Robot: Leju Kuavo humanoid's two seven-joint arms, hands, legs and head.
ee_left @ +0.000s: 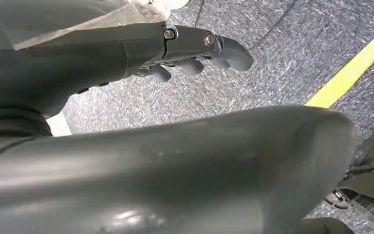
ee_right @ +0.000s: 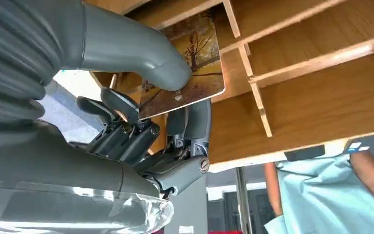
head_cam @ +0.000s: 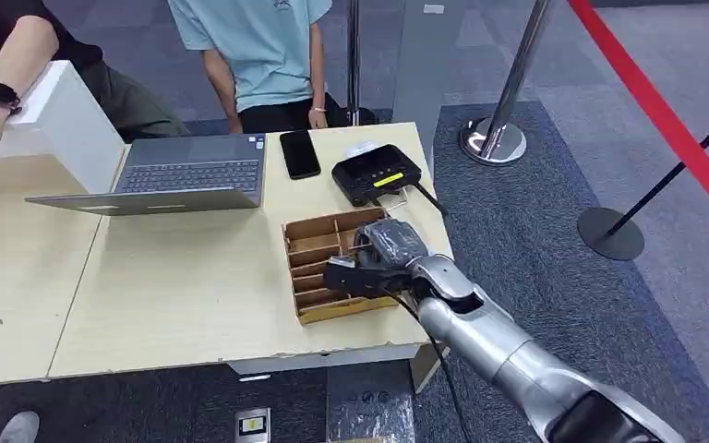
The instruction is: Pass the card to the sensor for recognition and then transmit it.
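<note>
My right hand [head_cam: 383, 260] hovers over the wooden slotted card box [head_cam: 306, 261] near the table's right edge. In the right wrist view my right hand [ee_right: 141, 92] pinches a card [ee_right: 195, 63] printed with an autumn tree scene between thumb and fingers, close above the box dividers [ee_right: 253, 78]. The black sensor device [head_cam: 376, 173] with a yellow strip lies just beyond the box. My left hand [ee_left: 185, 53] hangs over grey carpet, fingers loosely extended, holding nothing.
An open laptop [head_cam: 175, 175] and a black phone [head_cam: 300, 153] lie on the table [head_cam: 175, 286]. Two people sit behind it, one in a light blue shirt [head_cam: 258, 46]. A white box [head_cam: 65, 120] stands at back left. Stanchion bases [head_cam: 493, 140] and a red belt stand on the right.
</note>
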